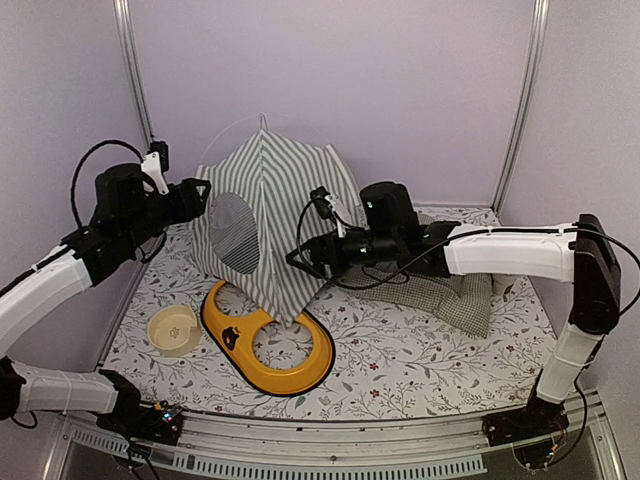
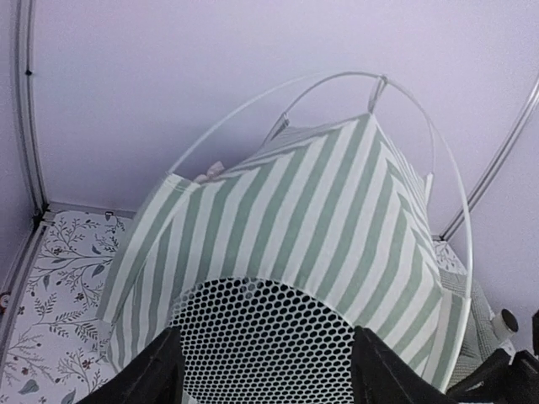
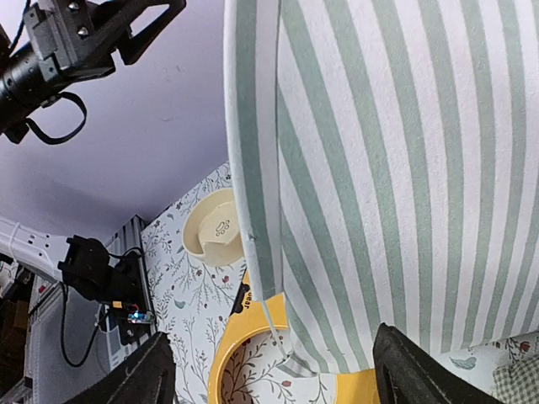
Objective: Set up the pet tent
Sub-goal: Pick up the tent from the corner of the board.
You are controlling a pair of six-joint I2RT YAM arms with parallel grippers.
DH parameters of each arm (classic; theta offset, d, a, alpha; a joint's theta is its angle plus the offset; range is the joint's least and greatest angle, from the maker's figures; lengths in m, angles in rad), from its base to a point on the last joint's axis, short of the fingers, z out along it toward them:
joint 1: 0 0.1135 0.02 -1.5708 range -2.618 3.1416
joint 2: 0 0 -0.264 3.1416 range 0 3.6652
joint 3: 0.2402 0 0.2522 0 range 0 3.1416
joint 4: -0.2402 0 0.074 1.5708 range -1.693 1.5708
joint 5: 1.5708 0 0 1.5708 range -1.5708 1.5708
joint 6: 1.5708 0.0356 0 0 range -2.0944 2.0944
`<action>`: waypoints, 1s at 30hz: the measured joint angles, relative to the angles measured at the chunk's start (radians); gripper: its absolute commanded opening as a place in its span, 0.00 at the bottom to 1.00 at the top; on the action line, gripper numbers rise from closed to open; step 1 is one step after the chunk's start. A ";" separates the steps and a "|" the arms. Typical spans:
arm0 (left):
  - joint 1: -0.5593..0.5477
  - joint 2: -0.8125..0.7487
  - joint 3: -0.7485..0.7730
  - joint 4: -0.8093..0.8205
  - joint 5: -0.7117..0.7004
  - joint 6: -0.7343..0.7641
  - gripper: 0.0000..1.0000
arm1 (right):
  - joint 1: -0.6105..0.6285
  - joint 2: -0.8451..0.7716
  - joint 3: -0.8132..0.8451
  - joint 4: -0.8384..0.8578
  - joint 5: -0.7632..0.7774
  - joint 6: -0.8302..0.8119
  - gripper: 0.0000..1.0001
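pet tent [image 1: 270, 215] stands upright mid-frame in the top view, its front corner overlapping the yellow feeder [image 1: 214, 318]. left gripper [image 1: 203, 197] and right gripper [image 1: 300, 258] are both spread wide, holding nothing. i'd back both straight out, clear of the poles and fabric.

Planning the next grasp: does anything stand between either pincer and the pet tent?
Nothing visible does. The left pincer opens straight onto the grey mesh window of the pet tent; the right pincer faces its striped wall. The yellow feeder lies lower, under the tent's front corner, not between them.
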 measured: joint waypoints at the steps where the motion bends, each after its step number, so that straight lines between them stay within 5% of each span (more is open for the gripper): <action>1: 0.027 0.005 0.014 -0.003 0.009 0.007 0.71 | 0.001 -0.013 0.000 -0.001 0.017 0.003 0.91; 3: 0.084 0.017 0.039 -0.006 0.043 0.020 0.73 | 0.002 -0.025 0.010 -0.012 0.056 0.008 1.00; 14: 0.269 0.146 0.166 -0.046 0.274 0.114 0.76 | 0.002 0.055 0.221 -0.103 0.216 -0.008 0.99; 30: 0.320 0.509 0.618 -0.167 0.512 0.401 0.72 | 0.014 0.210 0.378 -0.192 0.256 -0.040 0.99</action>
